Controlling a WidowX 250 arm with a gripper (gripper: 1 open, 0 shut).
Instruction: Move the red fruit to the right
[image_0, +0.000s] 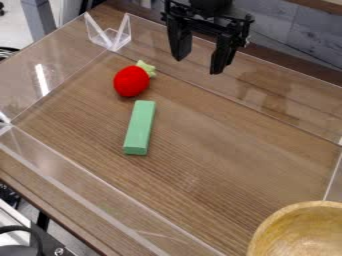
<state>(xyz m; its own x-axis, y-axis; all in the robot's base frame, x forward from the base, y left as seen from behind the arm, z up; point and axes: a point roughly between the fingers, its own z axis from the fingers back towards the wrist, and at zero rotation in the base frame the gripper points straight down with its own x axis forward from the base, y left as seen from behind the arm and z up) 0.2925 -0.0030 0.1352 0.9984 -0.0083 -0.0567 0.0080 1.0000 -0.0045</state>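
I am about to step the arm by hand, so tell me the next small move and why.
Probably bring the gripper toward the picture's left and down over the red fruit. Its jaws stand open with nothing between them, well apart from the fruit, which lies untouched near the far end of the green block. It must be grasped before it can go right.

One red fruit (131, 81), one green block (139, 127), one bowl (301, 235) (edge-cropped)
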